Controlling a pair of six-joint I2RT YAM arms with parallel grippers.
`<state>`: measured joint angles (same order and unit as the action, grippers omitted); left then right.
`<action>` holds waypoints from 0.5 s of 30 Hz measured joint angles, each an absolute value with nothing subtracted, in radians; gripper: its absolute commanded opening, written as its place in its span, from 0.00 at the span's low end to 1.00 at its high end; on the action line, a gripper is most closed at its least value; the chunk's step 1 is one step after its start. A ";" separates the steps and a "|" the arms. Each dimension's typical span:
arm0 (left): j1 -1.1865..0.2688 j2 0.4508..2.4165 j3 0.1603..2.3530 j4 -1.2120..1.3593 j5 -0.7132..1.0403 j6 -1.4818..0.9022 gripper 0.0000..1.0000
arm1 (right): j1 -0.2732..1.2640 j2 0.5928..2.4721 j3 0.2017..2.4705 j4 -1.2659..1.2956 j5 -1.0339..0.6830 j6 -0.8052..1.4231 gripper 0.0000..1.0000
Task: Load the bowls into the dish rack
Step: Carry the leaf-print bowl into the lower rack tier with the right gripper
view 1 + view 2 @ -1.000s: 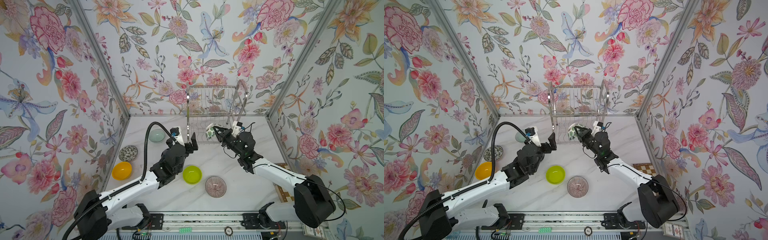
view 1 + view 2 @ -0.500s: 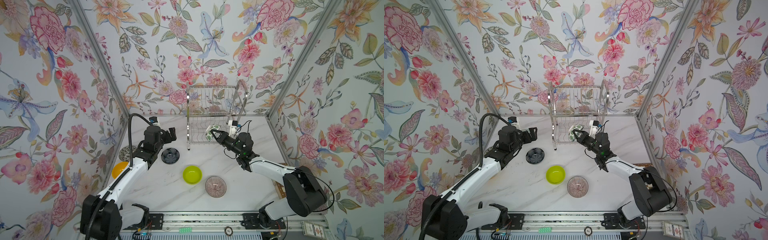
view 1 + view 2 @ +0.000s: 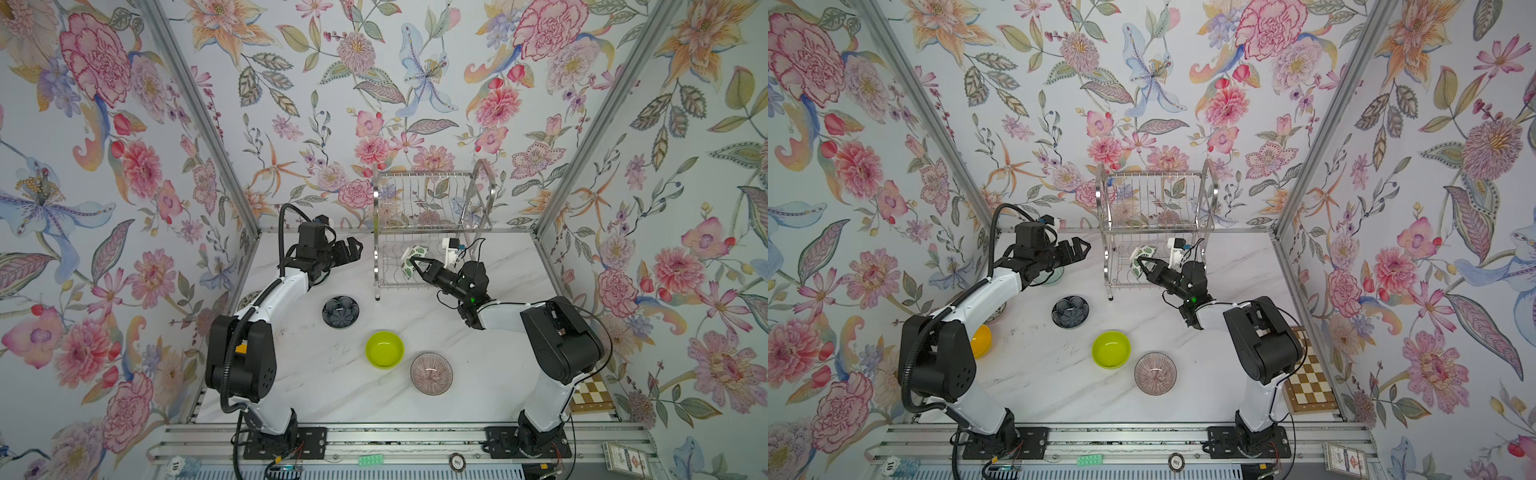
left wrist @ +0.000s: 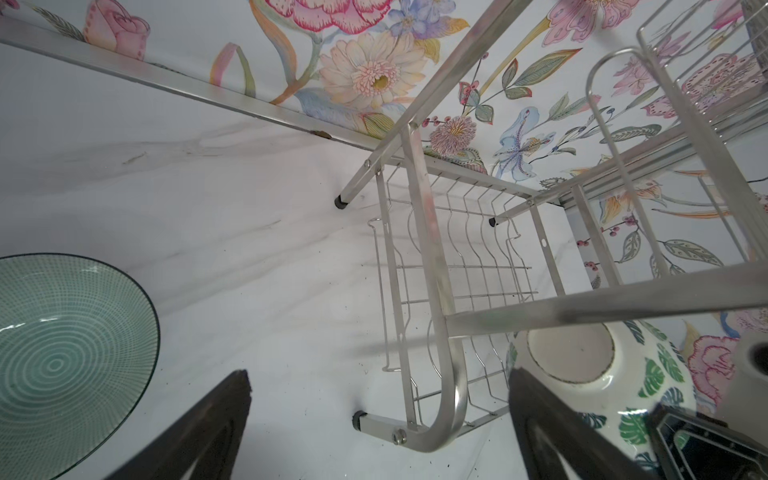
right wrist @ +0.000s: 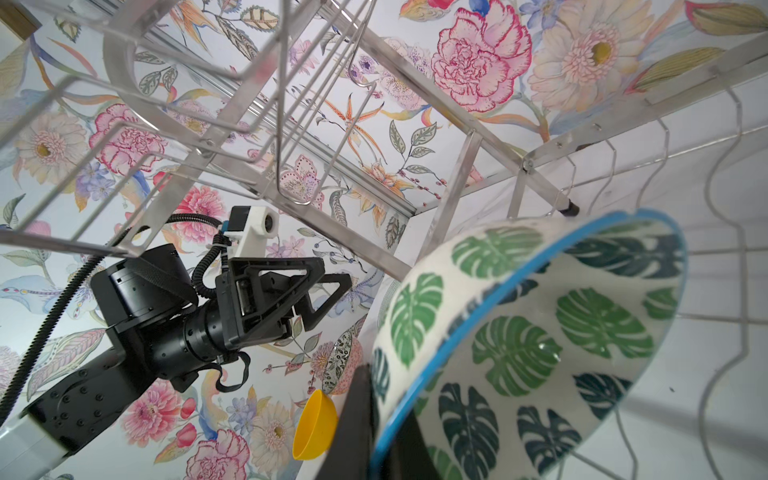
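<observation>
Writing only at the front rail, well nearer than either claw: "10" on one round chip, "100" on a second chip. Print on the small card box too fine to read. One checkered wooden board, flat by the wall, nearer than the right claw and off to its right.

Seven bowls counted across the views, all round, six of them loose on the white marbled tabletop:
- Pink bowl, finely striped from centre to rim, well nearer than the right claw.
- Lime bowl, plain and glossy, nearer than both claws and between them.
- Navy bowl, moulded as a flower, just nearer than the left claw.
- Orange-yellow bowl, plain, and speckled bowl, both left of the left claw and partly hidden by its arm.
- Celadon bowl, lined with fine concentric rings, under the left claw's wrist.

Left claw spread wide, holding nothing, above the tabletop.

Right claw pinched tight on the blue-edged rim of the seventh, the leaf bowl: glazed white with green leaf prints, one finger inside the wall, one outside. Tipped on edge within the lower tier of the dish rack, bare unglazed foot turned toward the left claw. Cannot tell whether resting on the wires.

One dish rack, silver metal, right of the left claw and beyond both: two wire tiers, wavy wires below, arched tubular side frames, small black feet.
</observation>
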<state>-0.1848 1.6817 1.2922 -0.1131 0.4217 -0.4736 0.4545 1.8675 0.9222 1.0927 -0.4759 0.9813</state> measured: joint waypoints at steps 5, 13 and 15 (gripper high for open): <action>-0.139 1.688 1.284 -0.031 0.556 -0.520 0.99 | 0.449 1.974 1.024 1.128 -0.490 0.997 0.00; -0.097 1.745 1.219 0.183 0.733 -0.651 0.99 | 0.443 2.133 1.198 1.167 -0.490 1.050 0.00; -0.096 1.766 1.206 0.232 0.767 -0.688 0.99 | 0.443 2.168 1.233 1.178 -0.490 1.064 0.00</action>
